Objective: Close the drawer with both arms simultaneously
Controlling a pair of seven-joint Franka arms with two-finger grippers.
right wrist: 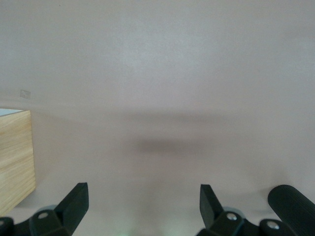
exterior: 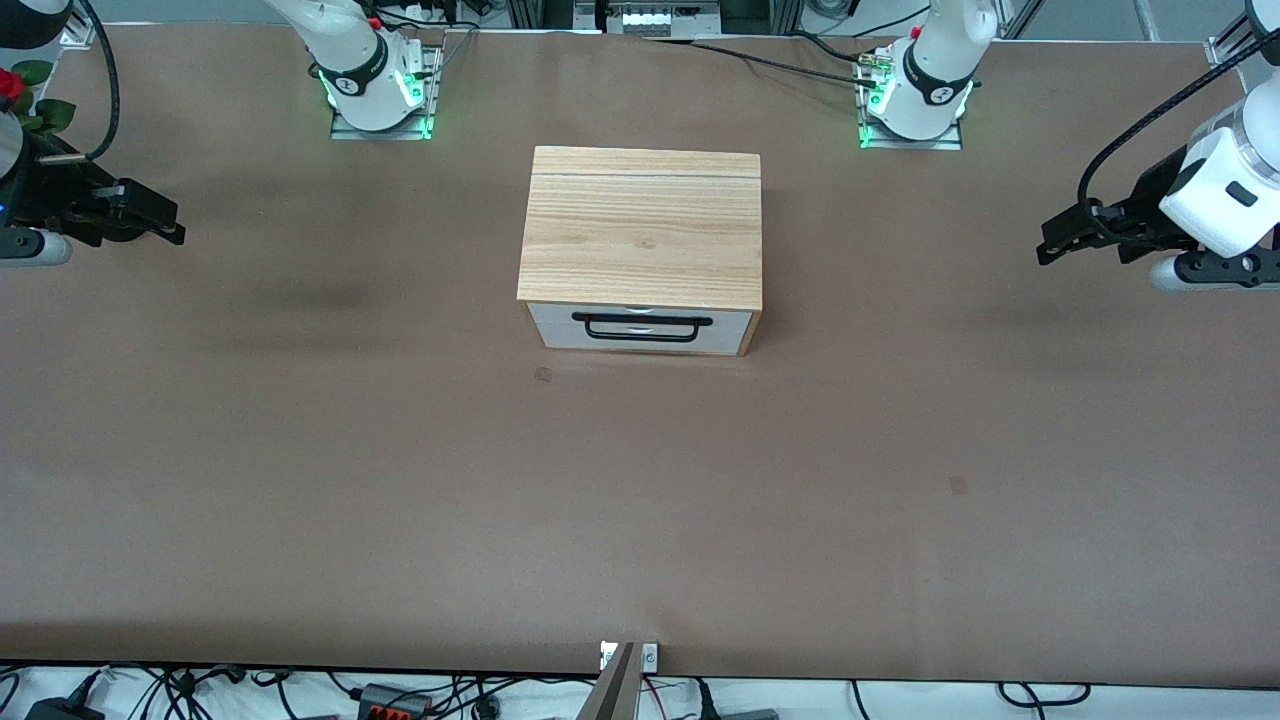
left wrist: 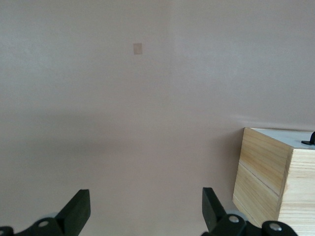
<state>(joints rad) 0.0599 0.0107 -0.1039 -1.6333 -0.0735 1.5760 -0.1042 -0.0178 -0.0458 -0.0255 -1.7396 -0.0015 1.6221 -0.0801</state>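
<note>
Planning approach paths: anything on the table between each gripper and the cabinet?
Nothing. In the front view, only bare brown table separates the left gripper and right gripper from the cabinet.

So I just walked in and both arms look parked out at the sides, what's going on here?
Nothing is being handled right now. A wood-grain cabinet sits mid-table, and its drawer, with a white front and black handle, looks shut or very nearly so. The left gripper hangs open over the left arm's end of the table, and the right gripper hangs open over the right arm's end. Both are well clear of the cabinet and touch nothing.
</note>
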